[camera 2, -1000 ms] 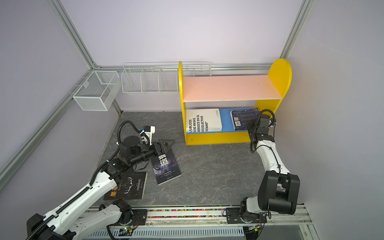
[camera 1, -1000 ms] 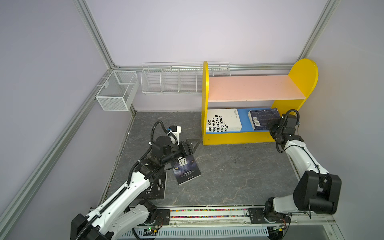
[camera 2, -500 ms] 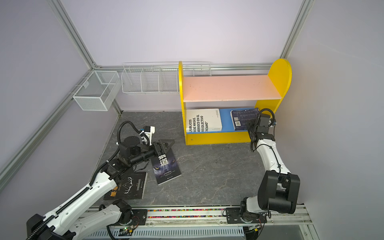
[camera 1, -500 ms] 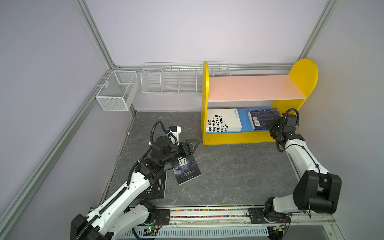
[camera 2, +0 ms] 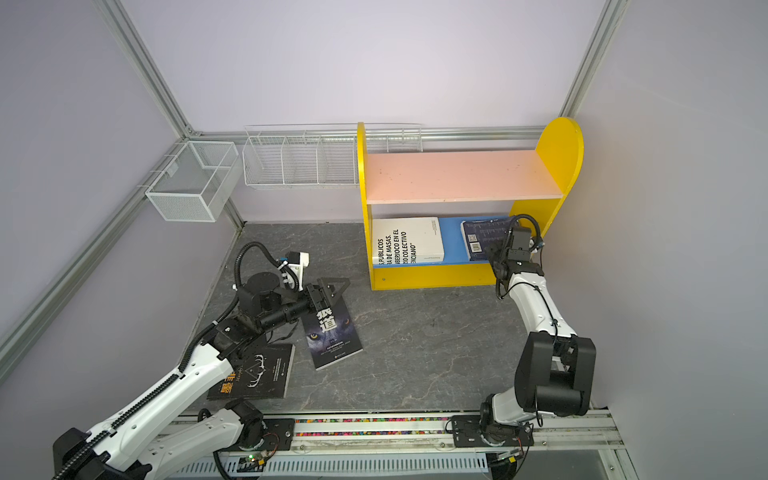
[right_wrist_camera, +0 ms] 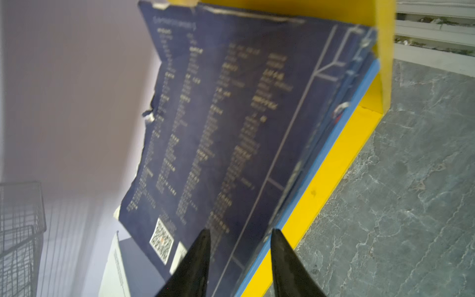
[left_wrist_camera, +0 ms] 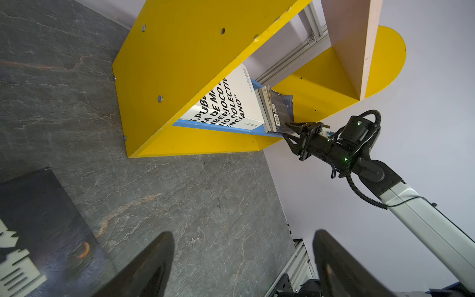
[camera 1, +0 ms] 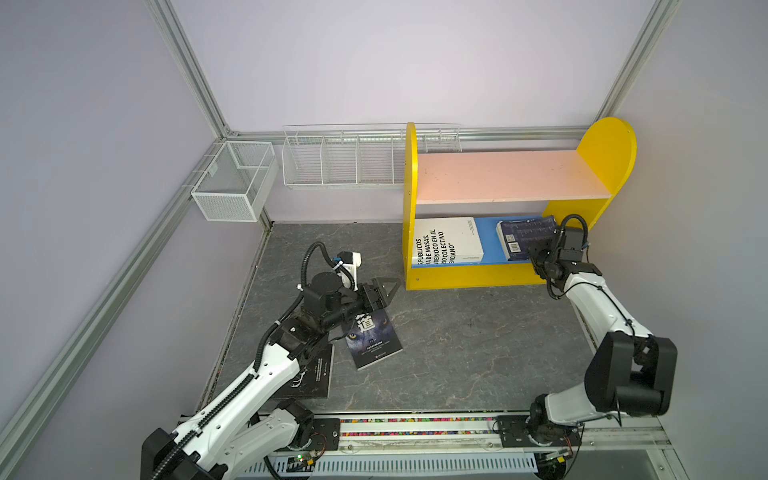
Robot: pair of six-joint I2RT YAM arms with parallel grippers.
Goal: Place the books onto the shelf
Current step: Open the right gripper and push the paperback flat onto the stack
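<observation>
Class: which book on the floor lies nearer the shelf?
The wolf-eyed book; the antler-marked book lies farther forward, partly under the left arm.

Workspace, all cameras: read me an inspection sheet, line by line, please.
Surface: grey marbled tabletop, flat.
Job's things: shelf has pink board bare; white book and navy books on blue board; wolf-cover book and black book lie on the tabletop.
Clutter: nothing seen.
Hands: left hand open by the wolf-cover book's far edge, holding nothing; right hand at the navy books' front edge, jaws apart, grip unclear.
Cables: left arm's hose and right arm's hose loop above the wrists.
Surroundings: lilac walls, aluminium frame, mesh basket, wire rack.
</observation>
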